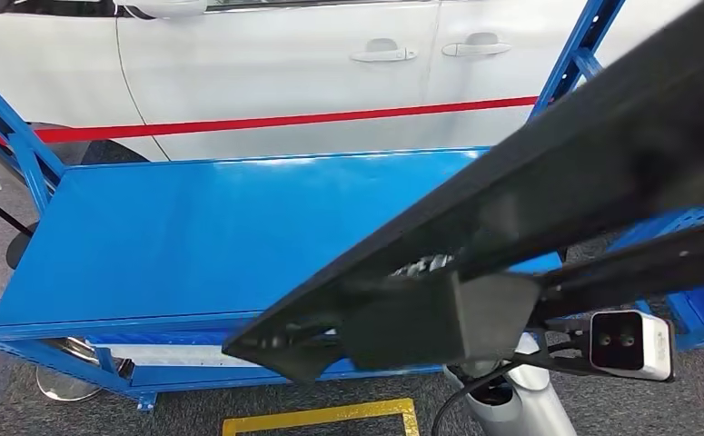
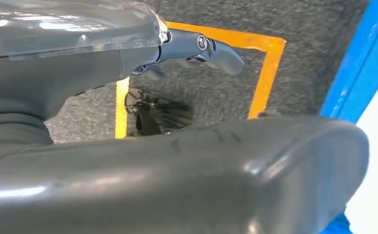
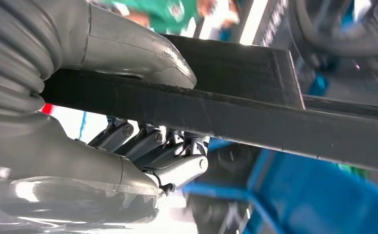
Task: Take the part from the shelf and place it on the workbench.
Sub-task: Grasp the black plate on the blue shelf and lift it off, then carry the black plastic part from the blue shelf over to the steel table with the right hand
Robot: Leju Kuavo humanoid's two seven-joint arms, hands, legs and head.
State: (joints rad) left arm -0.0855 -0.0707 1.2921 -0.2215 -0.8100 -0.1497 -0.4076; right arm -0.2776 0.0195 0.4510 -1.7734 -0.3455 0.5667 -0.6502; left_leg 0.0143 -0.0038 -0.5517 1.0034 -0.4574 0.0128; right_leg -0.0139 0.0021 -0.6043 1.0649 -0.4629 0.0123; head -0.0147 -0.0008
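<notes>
Head view: long black part runs diagonally from lower centre up to the top-right corner, held up in front of the blue shelf. Part hides much of the shelf's right side; can't tell whether it touches the shelf deck. Its lower end widens into a dark block just above the shelf's front edge.

Right hand: clamped on the part. In the right wrist view the thick grey thumb presses one face of the black bar and the darker fingers curl against the opposite face, so the bar sits between them. Head view shows the silver right arm coming up under the part, w/ a white wrist camera beside it.

Left hand: grips nothing; one dark finger sticks out straight over grey carpet and a yellow floor marking. Thumb is large and blurred across the foreground of the left wrist view. Blue shelf frame nearby at the edge.

Bkgd: white car w/ red tape in front of it, behind the shelf. A person in green shows, blurred, in the right wrist view beyond the part.
</notes>
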